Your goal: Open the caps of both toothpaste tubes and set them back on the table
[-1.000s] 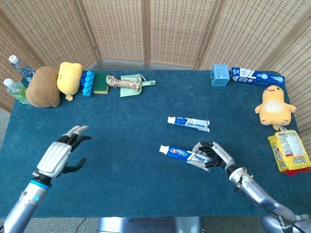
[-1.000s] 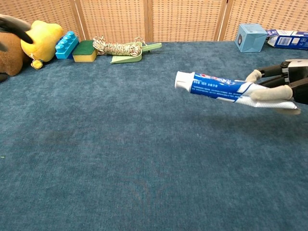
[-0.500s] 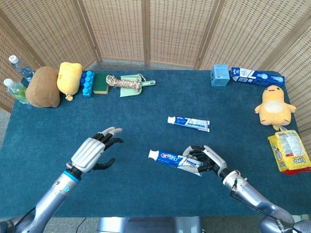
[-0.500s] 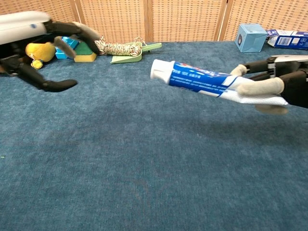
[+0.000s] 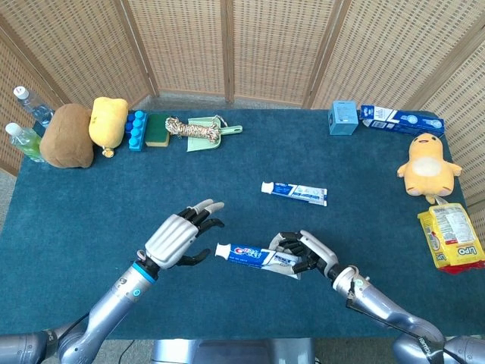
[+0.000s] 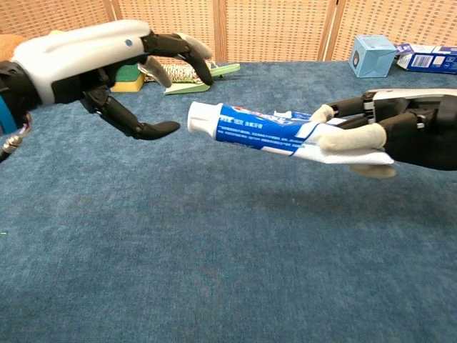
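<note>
My right hand (image 5: 307, 254) (image 6: 389, 132) holds a blue-and-white toothpaste tube (image 5: 254, 256) (image 6: 260, 128) by its flat end, lifted off the table, white cap (image 5: 222, 249) (image 6: 198, 116) pointing left. My left hand (image 5: 178, 239) (image 6: 100, 64) is open just left of the cap, fingers spread around it without touching. A second toothpaste tube (image 5: 294, 192) lies flat on the blue tabletop beyond, cap to the left; only a sliver of it shows in the chest view.
Along the far edge sit plush toys (image 5: 83, 129), blue blocks (image 5: 136, 129), a sponge (image 5: 158, 129), a rope bundle on a green dustpan (image 5: 198, 130) and a blue box (image 5: 343, 117). A yellow plush (image 5: 428, 165) and snack bag (image 5: 452, 236) lie at the right edge.
My left hand has moved right toward the cap. My right hand has carried the tube further left and nearer, so hand and cap have nearly met.
</note>
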You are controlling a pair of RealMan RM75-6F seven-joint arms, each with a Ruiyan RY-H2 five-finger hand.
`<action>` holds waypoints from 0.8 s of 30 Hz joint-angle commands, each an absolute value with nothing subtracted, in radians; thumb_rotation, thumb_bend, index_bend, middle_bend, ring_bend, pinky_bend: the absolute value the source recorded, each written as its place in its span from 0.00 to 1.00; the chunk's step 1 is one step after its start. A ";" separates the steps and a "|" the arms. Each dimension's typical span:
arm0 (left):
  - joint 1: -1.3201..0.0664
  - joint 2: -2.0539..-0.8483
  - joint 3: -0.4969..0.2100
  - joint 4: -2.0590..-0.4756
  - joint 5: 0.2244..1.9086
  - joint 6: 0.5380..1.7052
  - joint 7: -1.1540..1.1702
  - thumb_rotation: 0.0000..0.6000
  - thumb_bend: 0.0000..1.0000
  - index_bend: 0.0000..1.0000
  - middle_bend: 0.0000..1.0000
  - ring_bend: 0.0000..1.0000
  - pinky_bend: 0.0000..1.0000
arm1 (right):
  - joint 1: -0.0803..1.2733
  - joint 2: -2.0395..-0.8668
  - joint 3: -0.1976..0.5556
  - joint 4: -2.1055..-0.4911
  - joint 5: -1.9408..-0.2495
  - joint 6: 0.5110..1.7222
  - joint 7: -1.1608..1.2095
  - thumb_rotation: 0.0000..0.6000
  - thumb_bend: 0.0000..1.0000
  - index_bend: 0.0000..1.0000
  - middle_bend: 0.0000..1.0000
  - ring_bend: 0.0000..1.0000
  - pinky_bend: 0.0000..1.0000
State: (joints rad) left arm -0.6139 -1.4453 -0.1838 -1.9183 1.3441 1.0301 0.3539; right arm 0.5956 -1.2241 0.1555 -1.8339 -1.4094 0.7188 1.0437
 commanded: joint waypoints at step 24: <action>-0.614 -1.445 -0.133 -1.910 1.380 1.099 0.320 1.00 0.32 0.22 0.08 0.04 0.23 | 0.639 -1.267 0.216 -1.816 -1.230 0.639 0.989 1.00 0.64 0.89 0.74 0.75 0.87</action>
